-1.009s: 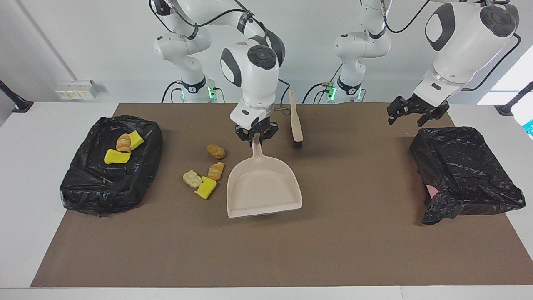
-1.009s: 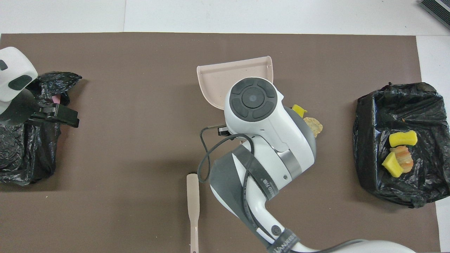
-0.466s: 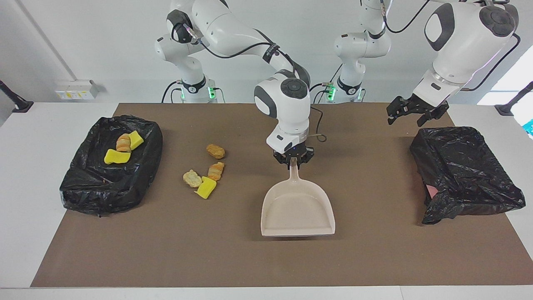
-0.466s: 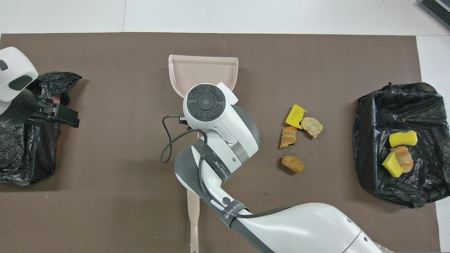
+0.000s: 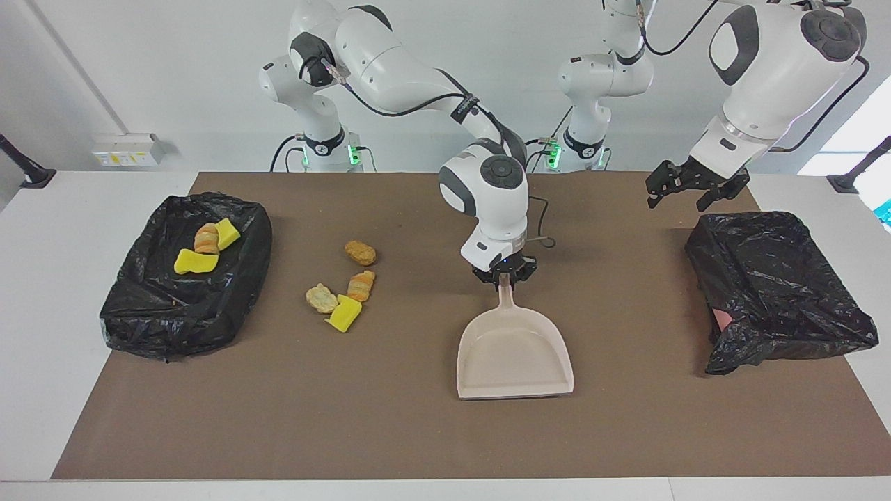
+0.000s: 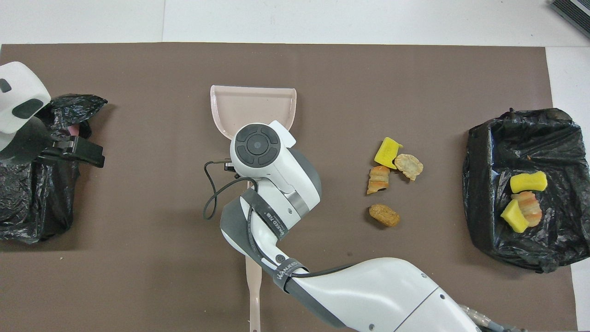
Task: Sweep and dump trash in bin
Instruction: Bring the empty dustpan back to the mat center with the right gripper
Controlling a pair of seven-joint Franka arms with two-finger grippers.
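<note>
Several loose trash pieces lie on the brown mat: a yellow wedge point(image 5: 345, 314) point(image 6: 386, 152), a pale lump point(image 5: 321, 298), a striped orange lump point(image 5: 361, 284) and a tan nugget point(image 5: 360, 252) point(image 6: 384, 215). Three more pieces point(image 5: 202, 249) point(image 6: 525, 198) lie in the black-lined bin point(image 5: 139, 313) point(image 6: 479, 193) at the right arm's end. My right gripper point(image 5: 504, 278) is shut on the handle of the beige dustpan point(image 5: 515, 348) point(image 6: 252, 103), mid-table, apart from the loose pieces. My left gripper point(image 5: 679, 198) point(image 6: 69, 152) is open and waits in the air by the other bin.
A second black-lined bin point(image 5: 773, 285) point(image 6: 27, 207) stands at the left arm's end. The beige brush handle point(image 6: 253, 290) lies nearer to the robots than the dustpan, partly under the right arm, and is hidden in the facing view.
My right gripper has carried the dustpan away from the loose trash, toward the left arm's end and down toward the mat. The left arm has not moved.
</note>
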